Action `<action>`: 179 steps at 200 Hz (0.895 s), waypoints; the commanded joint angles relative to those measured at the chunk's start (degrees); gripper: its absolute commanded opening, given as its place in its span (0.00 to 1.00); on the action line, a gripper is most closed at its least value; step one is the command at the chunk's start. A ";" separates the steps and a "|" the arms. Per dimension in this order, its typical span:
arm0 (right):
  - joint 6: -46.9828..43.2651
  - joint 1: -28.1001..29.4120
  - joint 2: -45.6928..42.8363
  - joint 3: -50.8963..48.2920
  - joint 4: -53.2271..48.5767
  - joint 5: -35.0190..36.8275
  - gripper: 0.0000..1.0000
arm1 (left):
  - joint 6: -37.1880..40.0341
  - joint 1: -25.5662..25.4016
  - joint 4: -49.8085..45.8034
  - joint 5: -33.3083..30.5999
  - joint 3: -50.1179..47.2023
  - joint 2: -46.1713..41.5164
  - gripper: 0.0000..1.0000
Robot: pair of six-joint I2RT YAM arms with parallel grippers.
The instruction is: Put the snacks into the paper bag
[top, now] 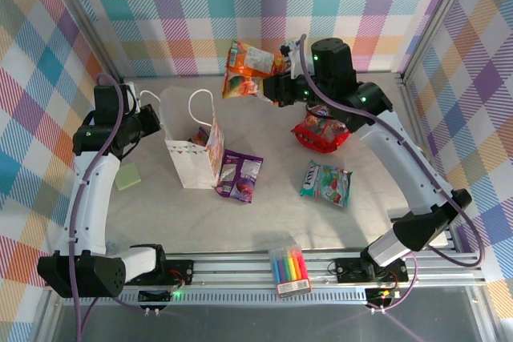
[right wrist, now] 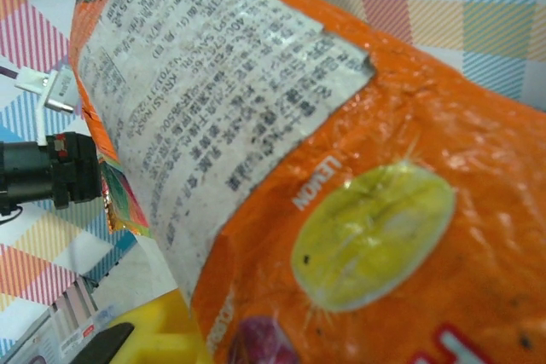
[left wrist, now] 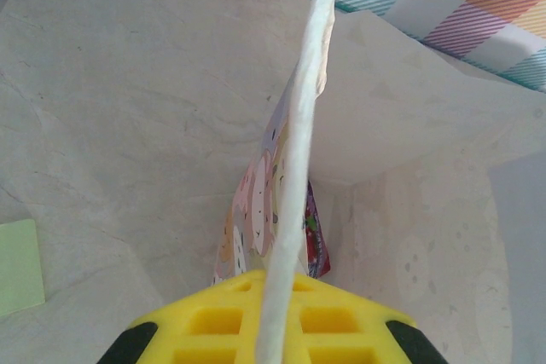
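Note:
The white paper bag (top: pixel 191 158) stands open left of centre, and a purple snack (top: pixel 201 135) shows inside it. My left gripper (top: pixel 154 122) is shut on the bag's left rim (left wrist: pixel 299 168), which runs between its yellow fingers (left wrist: pixel 213 321). My right gripper (top: pixel 278 86) is shut on an orange snack packet (top: pixel 244 71) and holds it in the air, behind and to the right of the bag. In the right wrist view that orange packet (right wrist: pixel 341 193) covers the jaws. On the table lie a purple packet (top: pixel 239 175), a red one (top: pixel 321 130) and a teal-and-white one (top: pixel 327 183).
A pack of rainbow marker pens (top: pixel 290 271) sits on the front rail. A green sticky note (top: pixel 128 175) lies left of the bag. Checked walls close in the back and sides.

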 commanded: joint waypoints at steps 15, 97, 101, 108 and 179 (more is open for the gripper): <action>-0.71 0.77 2.64 5.97 5.64 -4.60 0.16 | 0.62 0.67 -0.85 0.19 1.72 -0.88 0.10; -2.80 2.96 9.22 11.47 10.66 -7.99 0.16 | 0.69 0.67 -0.56 0.17 1.41 -0.59 0.10; -2.95 3.01 9.58 11.84 10.84 -8.27 0.16 | 0.69 0.68 -0.64 0.19 1.41 -0.57 0.10; -3.22 3.12 10.26 12.44 10.94 -8.79 0.16 | 0.69 0.67 -0.65 0.14 1.40 -0.57 0.10; -10.00 4.02 20.35 24.60 8.79 -14.73 0.17 | 0.87 0.66 -0.54 -0.16 0.29 -0.46 0.10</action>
